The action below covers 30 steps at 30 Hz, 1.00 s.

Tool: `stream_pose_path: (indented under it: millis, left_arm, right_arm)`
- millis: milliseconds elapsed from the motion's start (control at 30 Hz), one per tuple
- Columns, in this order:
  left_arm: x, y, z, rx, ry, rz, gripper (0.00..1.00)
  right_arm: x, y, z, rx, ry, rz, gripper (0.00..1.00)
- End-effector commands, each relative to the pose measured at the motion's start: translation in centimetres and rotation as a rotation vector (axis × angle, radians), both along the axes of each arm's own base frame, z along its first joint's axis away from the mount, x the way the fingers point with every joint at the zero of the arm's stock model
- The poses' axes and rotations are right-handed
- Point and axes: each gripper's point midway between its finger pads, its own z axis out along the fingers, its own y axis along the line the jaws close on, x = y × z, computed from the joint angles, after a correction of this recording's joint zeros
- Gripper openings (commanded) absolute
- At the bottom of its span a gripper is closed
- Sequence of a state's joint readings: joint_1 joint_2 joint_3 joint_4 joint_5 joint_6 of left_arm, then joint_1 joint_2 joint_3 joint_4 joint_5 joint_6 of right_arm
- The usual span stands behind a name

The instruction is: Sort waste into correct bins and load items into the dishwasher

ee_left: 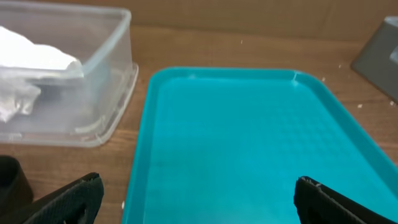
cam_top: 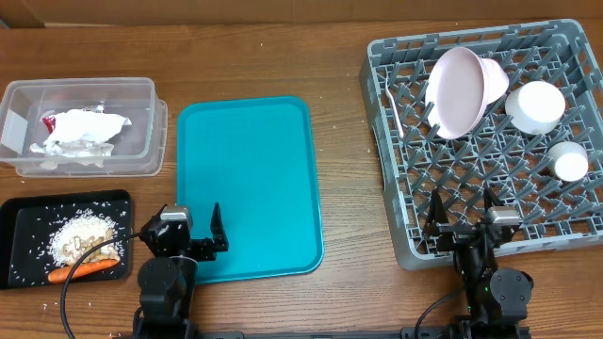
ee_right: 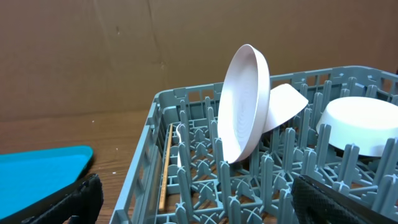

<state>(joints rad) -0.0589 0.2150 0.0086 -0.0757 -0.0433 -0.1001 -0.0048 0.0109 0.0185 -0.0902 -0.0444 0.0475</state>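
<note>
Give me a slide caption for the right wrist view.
Pale-pink plate on edge among pegs of the grey dish rack, one white bowl behind it, another to its right.

The overhead camera looks down at a slant on the wooden bench (cam_top: pixel 344 188). The left wrist camera sits low, close over the flat teal plastic tray (ee_left: pixel 249 143). The right wrist camera sits low beside the square grey plastic dish rack (ee_right: pixel 142 162); both show overhead.
</note>
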Motion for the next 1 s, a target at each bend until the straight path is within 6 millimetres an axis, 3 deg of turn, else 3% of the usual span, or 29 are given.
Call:
stream_pose_path:
  millis: [0,167,467,967]
  left_arm:
    - [0.0,0.4,1.4,0.041,-0.065,0.008,1.00]
    - [-0.1,0.7,2.2,0.060,-0.098,0.018,1.00]
    - [-0.5,3.3,4.4,0.069,-0.191,0.125,1.00]
    - [-0.5,2.8,4.7,0.077,-0.205,0.102,1.00]
  right_arm:
    - [0.0,0.0,-0.1,-0.004,-0.006,-0.004,1.00]
    - [0.0,0.0,-0.1,-0.003,-0.006,-0.004,1.00]
    - [0.0,0.0,-0.1,-0.003,-0.006,-0.004,1.00]
    - [0.0,0.0,-0.1,-0.003,-0.006,-0.004,1.00]
